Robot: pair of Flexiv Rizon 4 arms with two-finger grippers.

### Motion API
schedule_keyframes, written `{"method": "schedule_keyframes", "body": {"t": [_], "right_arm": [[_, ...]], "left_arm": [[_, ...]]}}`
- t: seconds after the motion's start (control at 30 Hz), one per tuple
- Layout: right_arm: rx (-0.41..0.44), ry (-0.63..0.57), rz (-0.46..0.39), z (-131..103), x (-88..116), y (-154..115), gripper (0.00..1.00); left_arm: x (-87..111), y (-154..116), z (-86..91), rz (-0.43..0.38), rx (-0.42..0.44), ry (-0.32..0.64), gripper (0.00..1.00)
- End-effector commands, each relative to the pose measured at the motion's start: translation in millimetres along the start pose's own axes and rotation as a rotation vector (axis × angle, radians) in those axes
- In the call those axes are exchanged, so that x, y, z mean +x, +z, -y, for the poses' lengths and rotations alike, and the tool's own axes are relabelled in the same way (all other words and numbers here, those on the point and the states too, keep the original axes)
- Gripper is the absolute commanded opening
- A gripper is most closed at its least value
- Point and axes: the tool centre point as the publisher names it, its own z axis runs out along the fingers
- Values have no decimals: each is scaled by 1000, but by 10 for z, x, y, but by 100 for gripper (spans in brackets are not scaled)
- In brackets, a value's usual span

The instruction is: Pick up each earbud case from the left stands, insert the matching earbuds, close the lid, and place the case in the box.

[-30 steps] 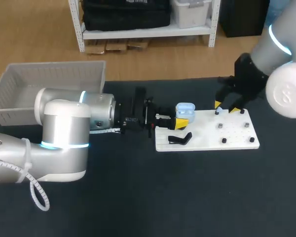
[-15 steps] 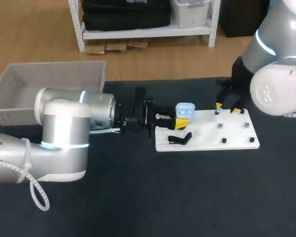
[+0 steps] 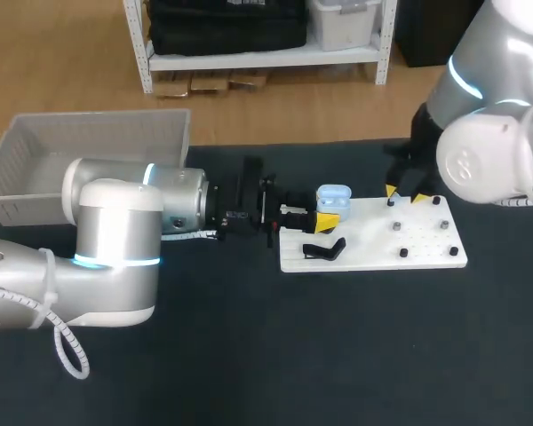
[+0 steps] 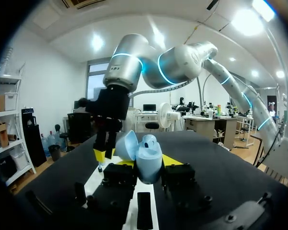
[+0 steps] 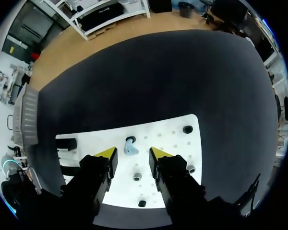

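Shifting slightly inward, the right gripper [image 5: 132, 152] now hangs with open fingers astride the blue earbud [image 5: 130, 149]; the left gripper [image 3: 324, 219] still clamps the open earbud case [image 3: 334, 197], awaiting it.

The head camera sits high behind the robot and looks down over the dark tabletop [image 3: 249, 355], taking in the whole white board [image 3: 373, 253] from well off. The left wrist camera lies low, almost level with the board, and looks along the left hand [image 4: 146, 164] at the blue case [image 4: 149, 152] close up, with the right arm [image 4: 134, 52] beyond the board. The right wrist camera hangs above the board, facing straight down past the right hand [image 5: 133, 152]. All three views share the board; the head and left wrist views also share the case.
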Motion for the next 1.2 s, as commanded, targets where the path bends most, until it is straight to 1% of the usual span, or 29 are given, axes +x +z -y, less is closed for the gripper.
{"method": "schedule_keyframes", "body": {"t": [0.03, 0.17, 0.37, 0.6, 0.9, 1.13, 1.2], "right_arm": [[4, -3, -10, -24, -41, 37, 41], [8, -6, -16, -33, -52, 61, 36], [10, -6, -23, -27, -63, 78, 33], [11, -3, -31, -20, -38, 81, 31], [17, 2, -35, -14, -30, 83, 25], [21, 6, -42, -10, -11, 112, 24], [23, 4, -43, -12, -9, 115, 26]], "left_arm": [[4, 3, -7, 1, 1, 0, 0], [4, 3, -7, 1, 1, 0, 0], [4, 3, -7, 1, 1, 0, 0], [4, 3, -7, 1, 1, 0, 0], [4, 3, -7, 1, 1, 0, 0], [4, 3, -7, 1, 1, 0, 0], [4, 3, -7, 1, 1, 0, 0]]}}
